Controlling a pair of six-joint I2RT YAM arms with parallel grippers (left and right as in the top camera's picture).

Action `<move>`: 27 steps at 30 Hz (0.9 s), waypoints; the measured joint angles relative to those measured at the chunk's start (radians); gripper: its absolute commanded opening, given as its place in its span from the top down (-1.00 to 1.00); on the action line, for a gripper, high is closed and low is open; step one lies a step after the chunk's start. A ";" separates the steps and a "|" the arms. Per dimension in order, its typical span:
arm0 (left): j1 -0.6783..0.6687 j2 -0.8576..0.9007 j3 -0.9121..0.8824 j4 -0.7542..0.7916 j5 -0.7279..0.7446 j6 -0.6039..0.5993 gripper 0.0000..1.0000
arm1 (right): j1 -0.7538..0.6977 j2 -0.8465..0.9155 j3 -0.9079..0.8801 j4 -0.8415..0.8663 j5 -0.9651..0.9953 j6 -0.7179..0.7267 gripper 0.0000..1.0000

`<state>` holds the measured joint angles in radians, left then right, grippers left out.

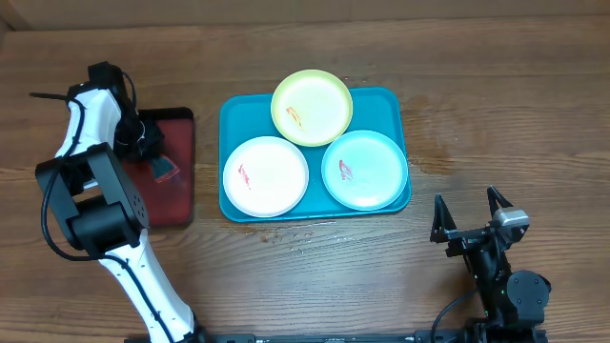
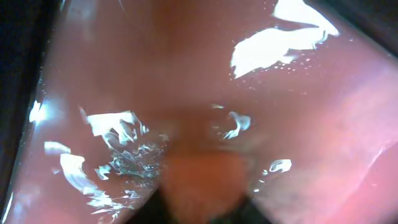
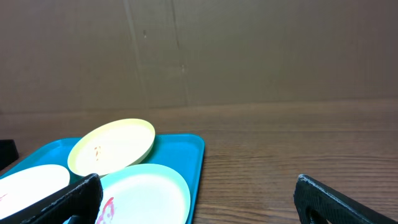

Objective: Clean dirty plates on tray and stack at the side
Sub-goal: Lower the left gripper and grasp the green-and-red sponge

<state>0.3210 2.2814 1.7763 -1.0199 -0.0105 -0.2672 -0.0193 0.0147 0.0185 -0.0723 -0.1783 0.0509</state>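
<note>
1. From overhead, the tray (image 1: pixel 238 114) lies mid-bench. The white plate (image 1: pixel 267 176) is at its near-left corner, the mint-blue plate (image 1: pixel 365 170) at its near-right corner, and the yellow-green plate (image 1: pixel 313 107) overhangs its far edge. Each plate has a red smear.
2. The right gripper (image 1: pixel 467 211) sits near the bench's near-right corner with its jaws spread wide. Its wrist view sees the plates from the side.
3. The left gripper (image 1: pixel 151 151) is over the dark red tray (image 1: pixel 176 205). Its wrist view shows only blurred glossy red, but its jaws are nearly shut.
</note>
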 measured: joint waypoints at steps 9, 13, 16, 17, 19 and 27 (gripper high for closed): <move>0.000 0.006 0.011 -0.097 0.014 0.011 -1.00 | 0.000 0.000 0.000 0.000 0.000 0.000 -1.00; 0.001 0.012 0.011 -0.197 0.043 0.009 -1.00 | 0.000 0.000 0.000 0.000 0.000 0.000 -1.00; 0.000 0.018 0.011 -0.237 0.055 0.009 -0.96 | 0.000 0.000 0.000 0.000 0.000 0.000 -1.00; 0.000 0.018 0.011 -0.239 0.056 0.008 -0.86 | 0.000 0.000 0.000 0.000 0.000 0.000 -1.00; 0.000 0.019 0.011 -0.241 0.058 0.008 -0.45 | 0.000 0.000 0.000 0.000 0.000 0.000 -1.00; 0.000 0.019 0.011 -0.209 0.064 0.011 0.86 | 0.000 0.000 0.000 0.000 0.000 0.000 -0.99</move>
<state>0.3214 2.3001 1.7878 -1.2285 0.0532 -0.2562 -0.0193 0.0147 0.0185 -0.0723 -0.1783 0.0513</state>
